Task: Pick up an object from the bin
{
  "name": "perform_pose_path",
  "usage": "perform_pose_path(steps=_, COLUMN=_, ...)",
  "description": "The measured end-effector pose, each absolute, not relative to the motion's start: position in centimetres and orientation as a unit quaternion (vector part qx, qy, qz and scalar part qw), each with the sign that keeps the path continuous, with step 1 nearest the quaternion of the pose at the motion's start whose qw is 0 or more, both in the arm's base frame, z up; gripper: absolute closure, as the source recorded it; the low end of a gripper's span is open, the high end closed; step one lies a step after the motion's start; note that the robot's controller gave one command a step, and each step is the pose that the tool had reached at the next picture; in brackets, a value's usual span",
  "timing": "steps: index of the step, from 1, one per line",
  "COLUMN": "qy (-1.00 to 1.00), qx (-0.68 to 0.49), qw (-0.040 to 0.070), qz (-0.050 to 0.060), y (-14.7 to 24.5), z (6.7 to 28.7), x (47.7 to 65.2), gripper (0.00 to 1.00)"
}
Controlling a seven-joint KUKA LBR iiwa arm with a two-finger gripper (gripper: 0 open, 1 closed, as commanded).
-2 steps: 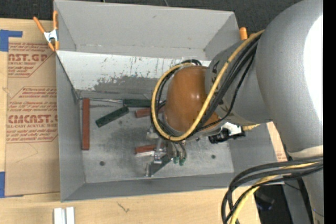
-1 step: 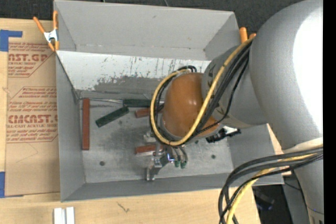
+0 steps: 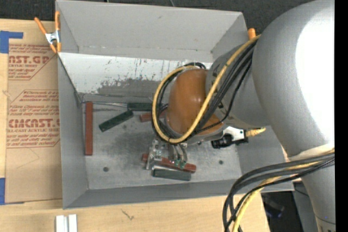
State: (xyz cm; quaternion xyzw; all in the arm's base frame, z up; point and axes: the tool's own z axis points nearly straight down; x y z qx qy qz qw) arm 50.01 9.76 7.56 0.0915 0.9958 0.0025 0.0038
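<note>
The end effector (image 3: 165, 157) points down at the floor of the grey metal bin (image 3: 147, 24), close to the middle of the bin's near edge. It sits in a small clutter of red and green pieces (image 3: 145, 158) that I cannot identify more exactly. Whether it is released or clenched cannot be told, because its tip merges with those pieces. Touching or just beside it, on the side of the near edge, lies a dark, flat, oblong bar (image 3: 173, 173), roughly parallel to that edge.

Above the end effector rises the rounded orange wrist cover (image 3: 187, 100), looped by yellow and black cables (image 3: 157, 111). Behind it the thick grey arm (image 3: 299, 79) comes in over the bin's right edge and hides the right part of the floor and the right wall.

Farther toward the left, a dark green flat stick (image 3: 115, 120) lies slanted on the floor. A second dark stick (image 3: 138, 107) lies near the foot of the far wall, and a small reddish block (image 3: 145, 117) lies just beside it. Along the left edge a long reddish-brown strip (image 3: 88, 129) lies parallel to the left wall.
</note>
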Motion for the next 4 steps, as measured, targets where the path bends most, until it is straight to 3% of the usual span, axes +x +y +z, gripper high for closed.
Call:
perform_pose_path(steps=2, qy=0.996, qx=0.092, qw=0.003, qz=0.002, y=9.8, z=7.7, x=50.0, gripper=1.0)
perform_pose_path(steps=4, qy=0.996, qx=0.091, qw=-0.003, qz=0.0, y=9.7, z=10.5, x=49.6, gripper=1.0)
